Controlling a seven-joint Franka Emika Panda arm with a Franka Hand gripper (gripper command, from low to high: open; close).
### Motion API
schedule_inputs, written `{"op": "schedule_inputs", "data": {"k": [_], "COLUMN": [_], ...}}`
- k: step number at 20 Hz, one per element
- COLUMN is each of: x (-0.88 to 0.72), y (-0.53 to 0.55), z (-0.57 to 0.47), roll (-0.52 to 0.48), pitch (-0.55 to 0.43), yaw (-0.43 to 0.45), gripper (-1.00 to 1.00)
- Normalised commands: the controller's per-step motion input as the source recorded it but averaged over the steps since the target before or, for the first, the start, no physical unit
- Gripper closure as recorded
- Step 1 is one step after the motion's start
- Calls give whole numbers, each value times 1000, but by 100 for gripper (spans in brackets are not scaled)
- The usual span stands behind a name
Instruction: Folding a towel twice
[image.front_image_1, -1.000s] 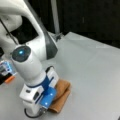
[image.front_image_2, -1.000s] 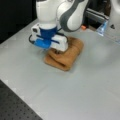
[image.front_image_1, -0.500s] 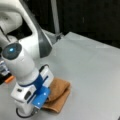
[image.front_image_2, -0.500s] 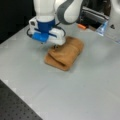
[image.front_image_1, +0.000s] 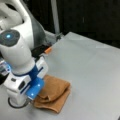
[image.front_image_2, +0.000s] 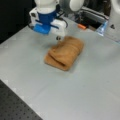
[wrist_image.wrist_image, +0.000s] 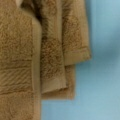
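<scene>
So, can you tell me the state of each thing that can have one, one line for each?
Towel: folded into a small bundle of several layers, lying flat on the table, not held.
Tool: above the towel's edge at a front view's left, holding nothing.
Table: bears the towel.
Orange thing: lies at the table's far edge, apart from the towel.

folded towel (image.front_image_2: 65, 53), claw (image.front_image_2: 58, 38) just above
</scene>
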Motion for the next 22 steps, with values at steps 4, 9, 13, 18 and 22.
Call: {"op": "schedule_inputs", "data": {"k": [4,9,13,18,22], "x": [40,18,-64,-212,-168], "y": [217,323,307,197,151], "z": [305,333,288,108,28], "roll": [-33,-69,125,60,-73], "pitch": [158,117,-31,-53,33], "yaw": [-104,-228,-168,4,-31], "gripper": [-100,-100,-100,-100,-100]}}
